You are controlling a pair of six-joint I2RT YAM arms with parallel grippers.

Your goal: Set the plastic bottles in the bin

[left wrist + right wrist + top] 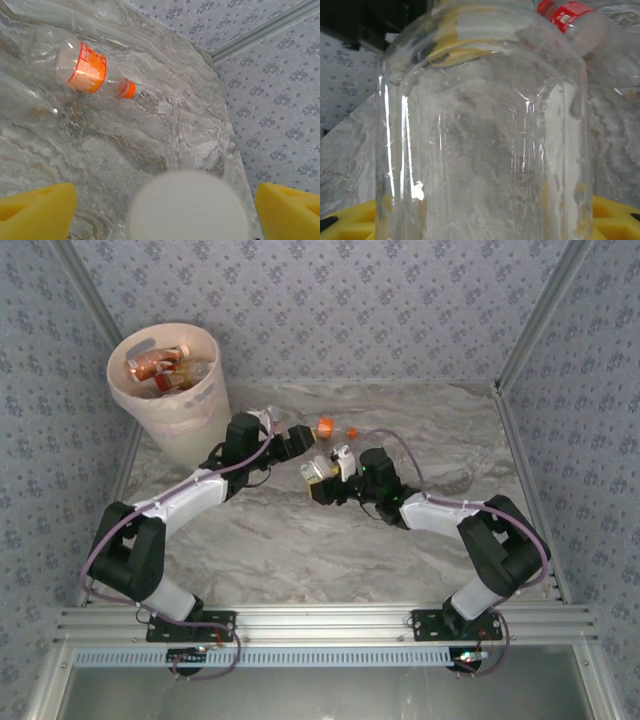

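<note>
Nearest us, we are clamping the right gripper (328,480) on the clear bottle (485,150). We are holding the left gripper (162,210) spread wide around its white cap (187,205), not yet pinching. We are judging this a handover: the left must close before the right lets go. Just beyond, the orange-capped bottle (82,67) is lying on the table (300,550). Farthest left, the bin (185,435) is standing near the walls, so we are favouring a high approach over its rim.

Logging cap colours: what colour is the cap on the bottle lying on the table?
Orange; the cap shows best in the left wrist view.
</note>
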